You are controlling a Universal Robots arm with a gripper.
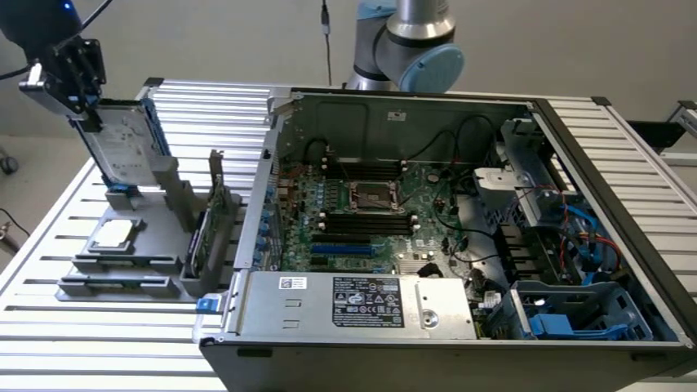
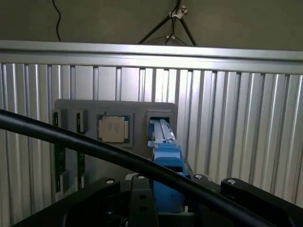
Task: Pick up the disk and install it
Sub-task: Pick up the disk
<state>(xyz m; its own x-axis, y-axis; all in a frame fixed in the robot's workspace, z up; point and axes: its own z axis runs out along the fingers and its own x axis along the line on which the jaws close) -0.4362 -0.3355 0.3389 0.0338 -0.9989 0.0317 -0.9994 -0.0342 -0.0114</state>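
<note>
The disk (image 1: 129, 145), a silver-grey drive with a white label in a blue carrier, stands upright with its lower end at the slot of the grey holder (image 1: 139, 273), at the exterior view's left. My gripper (image 1: 91, 110) comes down on its top edge, with a finger on each side, shut on it. In the wrist view the blue edge of the disk (image 2: 163, 142) runs from the holder's slot up between the jaws of my gripper (image 2: 165, 201).
A small square silver chip (image 1: 113, 234) (image 2: 112, 128) lies on the holder, and upright cards (image 1: 212, 220) stand beside it. The open computer case (image 1: 273, 163) sits to the exterior view's right, with a blue drive bay (image 1: 566, 314) at its near corner. A black cable (image 2: 85, 142) crosses the wrist view.
</note>
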